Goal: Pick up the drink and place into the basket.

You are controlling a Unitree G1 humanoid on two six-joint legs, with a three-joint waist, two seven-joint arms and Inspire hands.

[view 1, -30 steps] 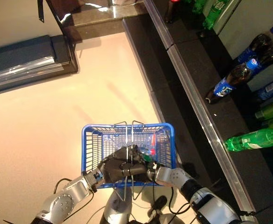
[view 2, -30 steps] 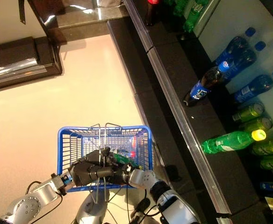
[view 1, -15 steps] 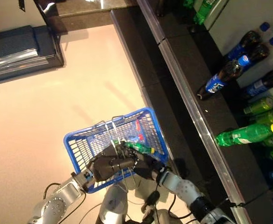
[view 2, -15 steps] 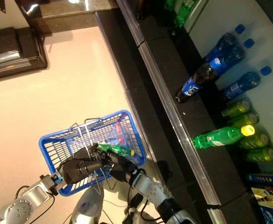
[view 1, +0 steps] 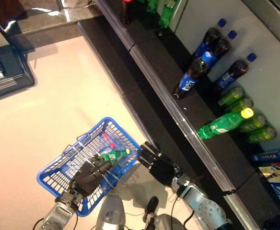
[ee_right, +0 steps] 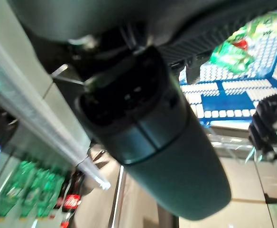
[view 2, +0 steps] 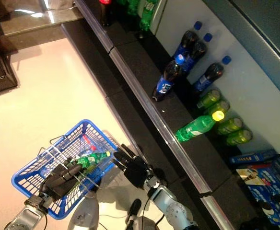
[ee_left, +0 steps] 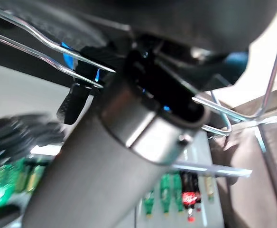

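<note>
A blue wire basket (view 1: 58, 191) hangs low before me, tilted, over the pale floor. My left hand (view 1: 88, 175) is curled round its metal handles (view 1: 77, 146). A green drink bottle (view 1: 112, 155) with a yellow cap lies inside the basket, near its right wall, and also shows in the right wrist view as the green bottle (ee_right: 231, 52). My right hand (view 1: 157, 164) is outside the basket, just to its right, fingers straight and holding nothing. Another bottle with a red cap (view 1: 106, 139) lies deeper in the basket.
A dark shelf with a metal edge strip (view 1: 178, 115) runs diagonally on the right. On it stand dark cola bottles (view 1: 192, 76) with blue labels and several green bottles (view 1: 221, 125). A dark low stand (view 1: 5, 72) sits at the far left.
The camera view has swung toward the shelf. My right hand has drawn back to the right of the basket.
</note>
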